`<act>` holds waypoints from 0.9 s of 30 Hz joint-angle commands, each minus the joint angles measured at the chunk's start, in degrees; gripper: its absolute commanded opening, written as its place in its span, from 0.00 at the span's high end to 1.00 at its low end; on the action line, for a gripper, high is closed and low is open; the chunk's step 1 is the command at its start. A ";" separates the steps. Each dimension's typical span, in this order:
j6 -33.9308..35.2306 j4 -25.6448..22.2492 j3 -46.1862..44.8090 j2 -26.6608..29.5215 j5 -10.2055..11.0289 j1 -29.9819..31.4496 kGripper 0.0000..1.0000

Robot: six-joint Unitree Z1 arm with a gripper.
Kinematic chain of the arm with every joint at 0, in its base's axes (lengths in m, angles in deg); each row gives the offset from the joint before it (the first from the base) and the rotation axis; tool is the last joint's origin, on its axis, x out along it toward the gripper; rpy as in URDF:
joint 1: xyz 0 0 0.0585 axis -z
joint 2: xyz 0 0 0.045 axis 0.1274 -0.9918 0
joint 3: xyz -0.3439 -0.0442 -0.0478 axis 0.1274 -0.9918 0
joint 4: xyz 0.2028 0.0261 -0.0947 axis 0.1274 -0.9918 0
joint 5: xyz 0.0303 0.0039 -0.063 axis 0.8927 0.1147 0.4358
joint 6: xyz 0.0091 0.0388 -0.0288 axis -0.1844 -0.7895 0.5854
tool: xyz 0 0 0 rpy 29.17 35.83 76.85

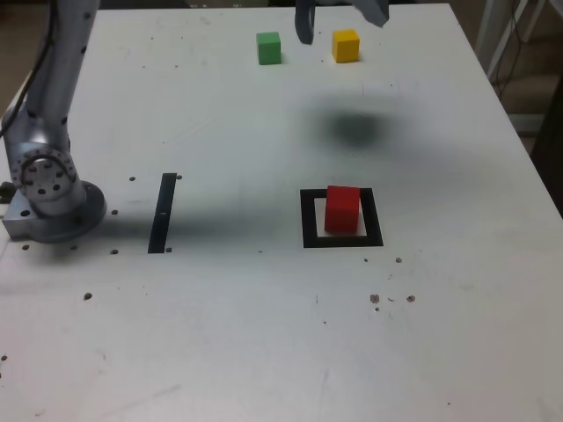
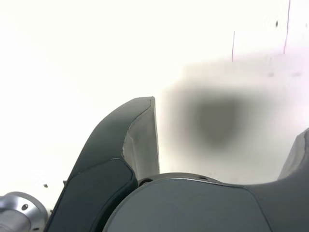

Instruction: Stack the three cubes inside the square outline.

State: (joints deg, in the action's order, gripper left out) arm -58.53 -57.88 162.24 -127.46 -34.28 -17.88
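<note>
table bare white under gripper | square outline well nearer than gripper, red cube inside | gripper raised, jaws spread, empty | green cube, yellow cube beyond it | pick one, centre jaws, descend straight
</note>
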 commanded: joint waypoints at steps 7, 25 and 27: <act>-3.20 -3.94 10.46 -5.82 0.95 -3.99 0.01; -4.96 -7.98 24.32 -17.56 1.51 -11.83 0.01; -4.90 -7.94 24.87 -18.28 1.33 -12.59 0.02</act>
State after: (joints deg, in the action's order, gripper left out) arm -63.44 -65.54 186.24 -145.21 -32.82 -30.13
